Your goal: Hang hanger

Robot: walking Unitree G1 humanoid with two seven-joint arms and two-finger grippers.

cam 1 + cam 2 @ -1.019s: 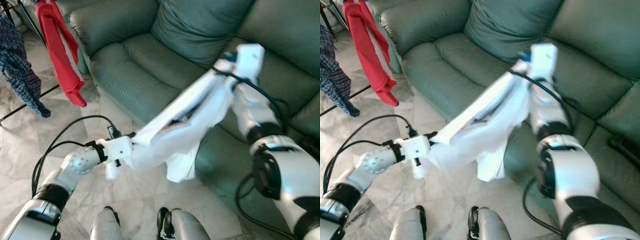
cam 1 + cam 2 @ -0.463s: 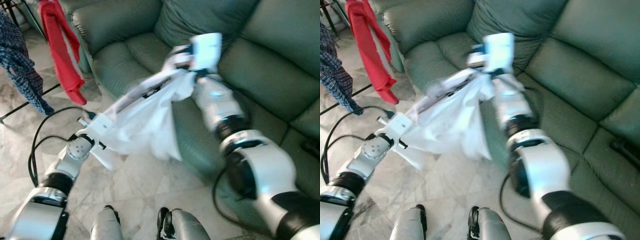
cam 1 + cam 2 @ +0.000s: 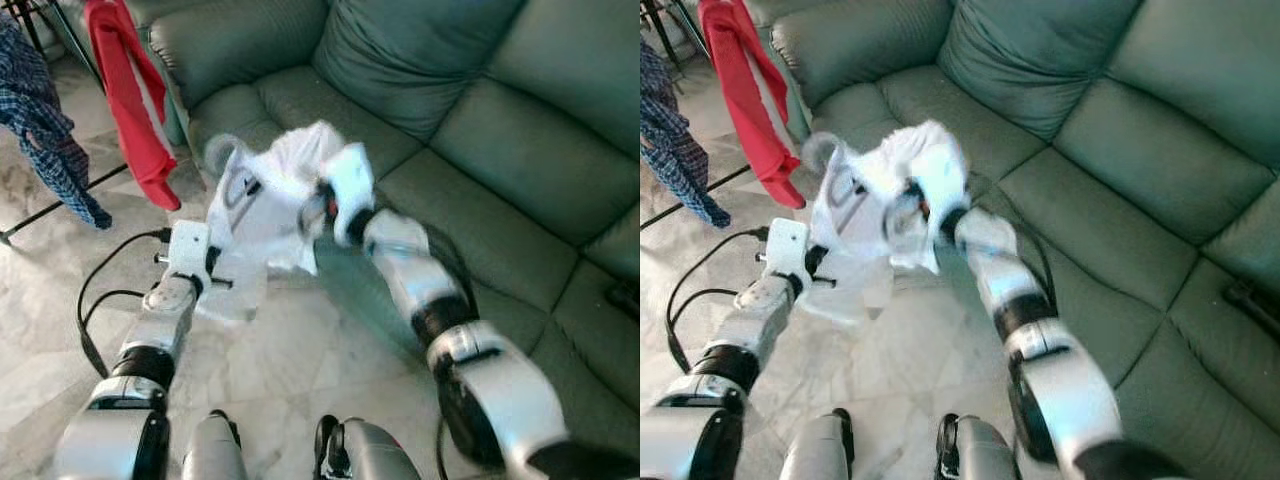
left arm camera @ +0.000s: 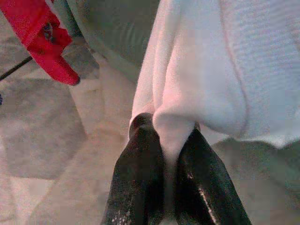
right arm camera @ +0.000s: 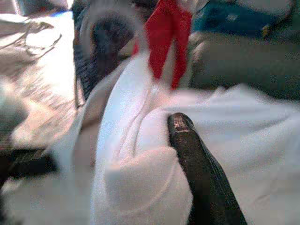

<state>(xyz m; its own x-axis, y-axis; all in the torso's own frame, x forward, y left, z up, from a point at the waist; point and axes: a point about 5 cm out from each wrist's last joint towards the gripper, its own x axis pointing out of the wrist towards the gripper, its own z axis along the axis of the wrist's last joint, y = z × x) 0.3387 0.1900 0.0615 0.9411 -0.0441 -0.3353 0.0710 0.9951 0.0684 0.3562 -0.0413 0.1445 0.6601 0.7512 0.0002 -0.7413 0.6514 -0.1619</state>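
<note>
White cloth, a bunched-up garment (image 3: pixel 270 195), is held up in the air between the two arms, just in front of the near left seat of a green leather sofa (image 3: pixel 480 150), with a greyish hanger hook (image 3: pixel 222 152) poking out of its top left. The left gripper (image 4: pixel 169 140) is pinched tight on a fold of the fabric, black fingers (image 4: pixel 140 173) squeezing it from both sides. The right gripper (image 5: pixel 187 140) is buried in the cloth too; one black finger (image 5: pixel 197 173) lies across it, so can't tell how far it's open. Off to the far left, a red garment (image 3: pixel 125 100) and a blue plaid shirt (image 3: pixel 45 130) hang from a dark drying rack (image 3: pixel 60 205) over the pale marble floor (image 3: pixel 290 360).
</note>
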